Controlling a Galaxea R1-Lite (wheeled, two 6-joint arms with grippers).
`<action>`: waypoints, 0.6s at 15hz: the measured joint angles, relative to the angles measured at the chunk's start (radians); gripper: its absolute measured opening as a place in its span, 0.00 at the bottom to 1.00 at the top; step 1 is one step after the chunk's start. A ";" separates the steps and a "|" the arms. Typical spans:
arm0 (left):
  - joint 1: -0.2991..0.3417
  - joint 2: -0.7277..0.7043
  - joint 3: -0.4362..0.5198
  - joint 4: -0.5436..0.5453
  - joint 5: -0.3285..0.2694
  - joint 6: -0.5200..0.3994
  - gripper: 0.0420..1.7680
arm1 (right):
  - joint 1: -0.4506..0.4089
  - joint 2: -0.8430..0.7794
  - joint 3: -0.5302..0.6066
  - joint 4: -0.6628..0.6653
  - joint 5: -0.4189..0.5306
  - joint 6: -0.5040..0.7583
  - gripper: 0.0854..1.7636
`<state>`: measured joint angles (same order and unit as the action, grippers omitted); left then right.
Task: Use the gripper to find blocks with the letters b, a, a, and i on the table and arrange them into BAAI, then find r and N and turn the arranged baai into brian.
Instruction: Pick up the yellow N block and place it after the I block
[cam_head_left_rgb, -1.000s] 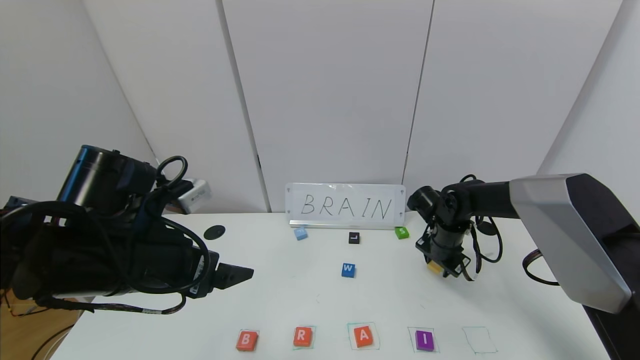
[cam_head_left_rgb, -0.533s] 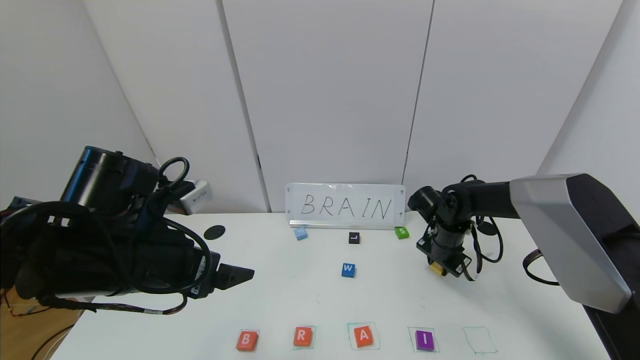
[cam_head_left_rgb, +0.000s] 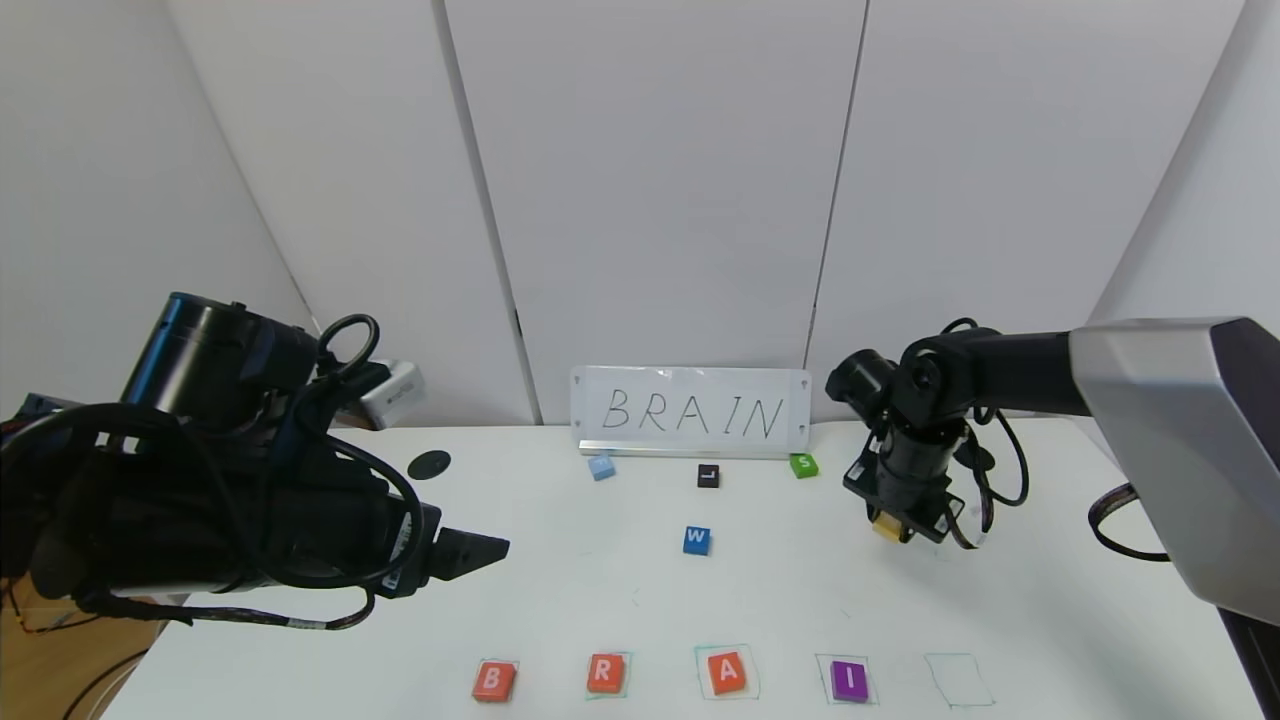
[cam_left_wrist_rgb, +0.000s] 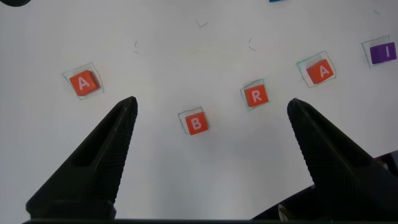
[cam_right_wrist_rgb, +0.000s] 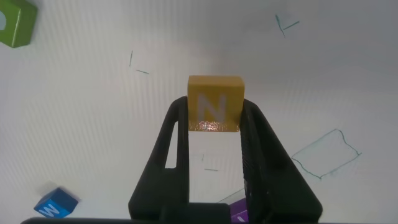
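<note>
Above the white table (cam_head_left_rgb: 600, 590), the right claw (cam_right_wrist_rgb: 214, 127) pinches the yellow N block (cam_right_wrist_rgb: 215, 102), letter face toward its wrist camera.

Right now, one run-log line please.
right gripper: jaws shut on N block, lifted above table | left gripper: jaws open, idle | row: B, R, A, I | last square unfilled

Black arms (cam_head_left_rgb: 950, 385), looped cables, grey shell; markings unreadable.

Plain white wall panels (cam_head_left_rgb: 650, 180) behind.
</note>
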<state>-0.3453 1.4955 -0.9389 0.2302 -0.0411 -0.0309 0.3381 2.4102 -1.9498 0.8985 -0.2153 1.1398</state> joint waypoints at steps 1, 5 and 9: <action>0.000 0.000 0.000 0.000 0.000 0.000 0.97 | 0.002 -0.022 0.031 -0.001 0.000 -0.017 0.27; -0.001 -0.005 0.000 0.002 0.000 0.000 0.97 | 0.008 -0.144 0.277 -0.149 0.007 -0.124 0.27; -0.001 -0.007 0.000 0.003 0.000 0.001 0.97 | 0.036 -0.304 0.633 -0.433 0.015 -0.267 0.27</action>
<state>-0.3468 1.4885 -0.9389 0.2330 -0.0415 -0.0300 0.3743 2.1066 -1.3166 0.4651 -0.2004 0.8732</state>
